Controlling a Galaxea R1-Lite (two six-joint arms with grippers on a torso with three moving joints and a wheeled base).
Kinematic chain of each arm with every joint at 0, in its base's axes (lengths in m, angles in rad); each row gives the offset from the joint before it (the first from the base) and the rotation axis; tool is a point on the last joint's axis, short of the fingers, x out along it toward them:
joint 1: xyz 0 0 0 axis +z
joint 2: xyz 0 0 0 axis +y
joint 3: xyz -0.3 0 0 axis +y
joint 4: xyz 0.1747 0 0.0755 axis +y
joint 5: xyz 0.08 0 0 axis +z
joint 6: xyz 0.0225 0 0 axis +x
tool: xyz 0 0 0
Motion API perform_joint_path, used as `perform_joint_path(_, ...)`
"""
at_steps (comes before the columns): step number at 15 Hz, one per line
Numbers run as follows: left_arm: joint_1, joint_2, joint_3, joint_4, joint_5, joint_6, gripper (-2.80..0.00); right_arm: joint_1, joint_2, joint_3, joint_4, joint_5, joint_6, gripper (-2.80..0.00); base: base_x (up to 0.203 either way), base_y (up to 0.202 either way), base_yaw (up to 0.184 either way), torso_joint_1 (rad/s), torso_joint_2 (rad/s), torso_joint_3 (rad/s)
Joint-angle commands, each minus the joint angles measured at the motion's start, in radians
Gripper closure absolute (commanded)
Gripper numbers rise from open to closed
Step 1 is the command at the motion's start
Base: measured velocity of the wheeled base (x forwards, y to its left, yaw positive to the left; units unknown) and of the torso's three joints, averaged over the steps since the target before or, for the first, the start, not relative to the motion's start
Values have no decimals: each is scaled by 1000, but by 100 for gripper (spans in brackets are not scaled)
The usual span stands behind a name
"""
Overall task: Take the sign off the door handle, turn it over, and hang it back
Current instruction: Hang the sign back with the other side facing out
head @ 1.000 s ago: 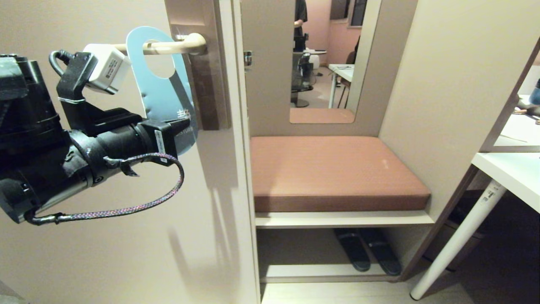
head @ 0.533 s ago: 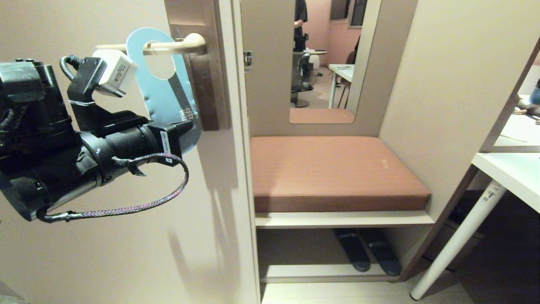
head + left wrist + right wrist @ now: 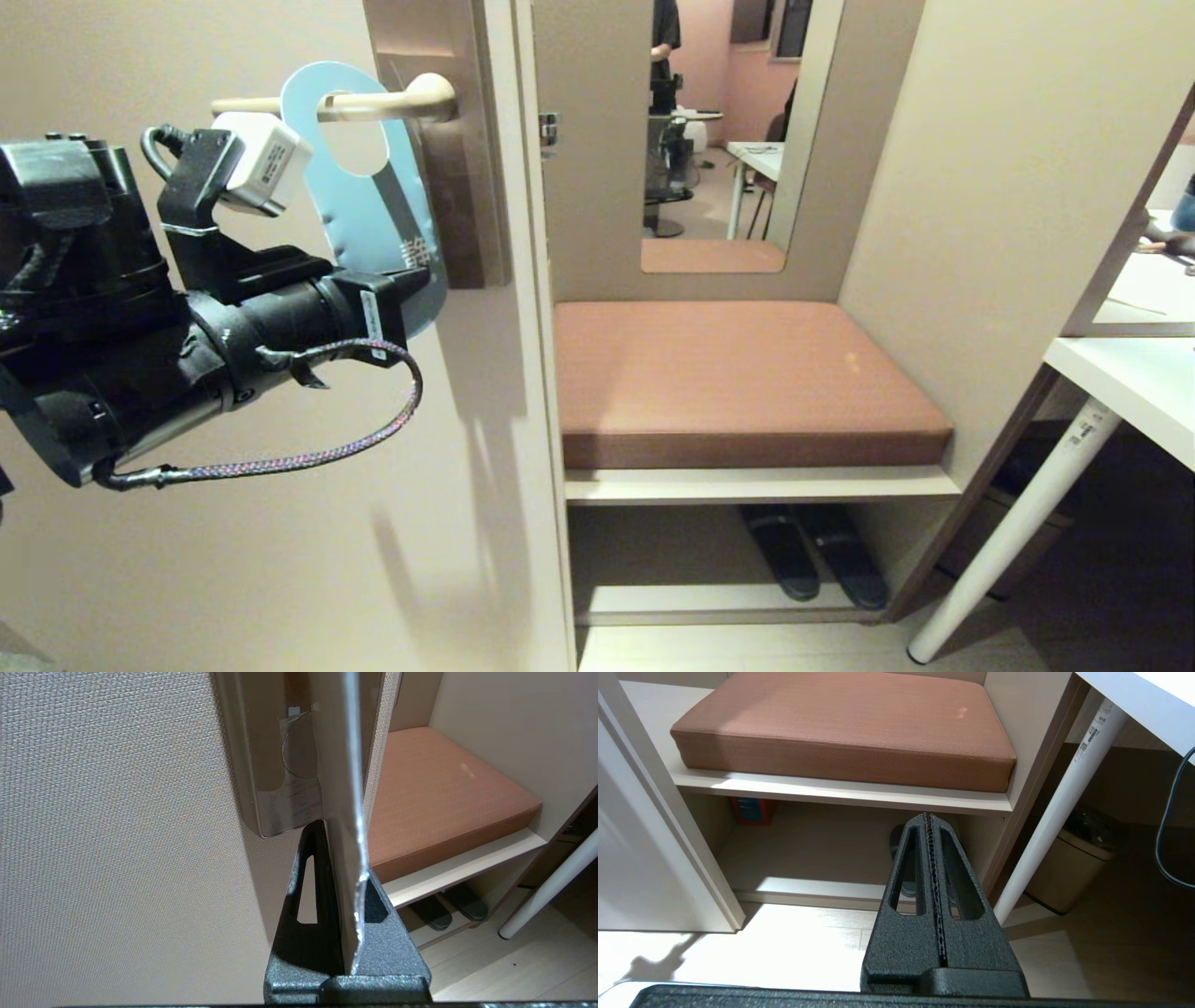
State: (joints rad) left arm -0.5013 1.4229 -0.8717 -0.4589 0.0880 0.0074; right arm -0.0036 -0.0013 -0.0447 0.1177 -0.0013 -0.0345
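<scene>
Blue-grey sign (image 3: 359,210) hangs on the handle (image 3: 359,101), upper left of the frame, lever through its oval hole. Left claw (image 3: 411,280) is pinching the sign's lower end. Right claw (image 3: 930,826) sits pressed together, empty, low by the shelf (image 3: 840,795).

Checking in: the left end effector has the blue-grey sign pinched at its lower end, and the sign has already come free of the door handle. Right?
Not quite. The left end effector does pinch the sign at its lower end, but the sign is not free: in the head view the door handle passes through its oval hole, so it hangs on the lever.
</scene>
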Motion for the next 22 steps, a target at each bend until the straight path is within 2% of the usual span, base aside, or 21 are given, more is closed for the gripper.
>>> perform_joint_path(1, 0, -2, 0, -3, 3, 0, 0, 1, 1, 0, 0, 1, -1, 0, 0, 0, 0, 0, 0, 0)
perform_joint_path(6, -3, -7, 0, -3, 27, 5, 0, 1, 1, 0, 0, 1, -1, 0, 0, 0, 0, 0, 0, 0)
perform_joint_path(7, -3, -8, 0, -3, 27, 5, -280, 1, 1, 0, 0, 1, -1, 0, 0, 0, 0, 0, 0, 0)
perform_joint_path(16, -10, -28, 12, -3, 29, -1, -280, 1, 1, 0, 0, 0, -1, 0, 0, 0, 0, 0, 0, 0)
perform_joint_path(22, -5, -106, 75, -3, 44, -1, -280, 1, 1, 0, 0, 1, -1, 0, 0, 0, 0, 0, 0, 0)
